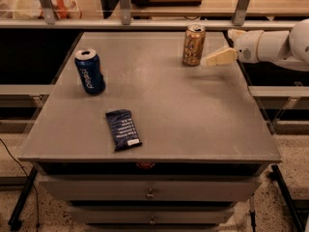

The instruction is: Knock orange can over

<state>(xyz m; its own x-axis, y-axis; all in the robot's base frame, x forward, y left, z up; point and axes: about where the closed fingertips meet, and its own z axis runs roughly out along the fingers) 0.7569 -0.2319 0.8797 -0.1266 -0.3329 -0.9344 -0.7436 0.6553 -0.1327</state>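
Orange can (193, 45) upright at far rt of table (193, 120), nr back edge. Gripper (218, 58) just rt of it, low over tabletop, tip aimed at can's lower side. Touching or not: can't tell. Open or closed: open. White arm (270, 45) in from rt edge. Blue can (90, 72) upright on left side, well apart from orange can. Dark pkt (123, 129) flat nr front, centre-left. Drawers (150, 193) w/ small knobs under tabletop.
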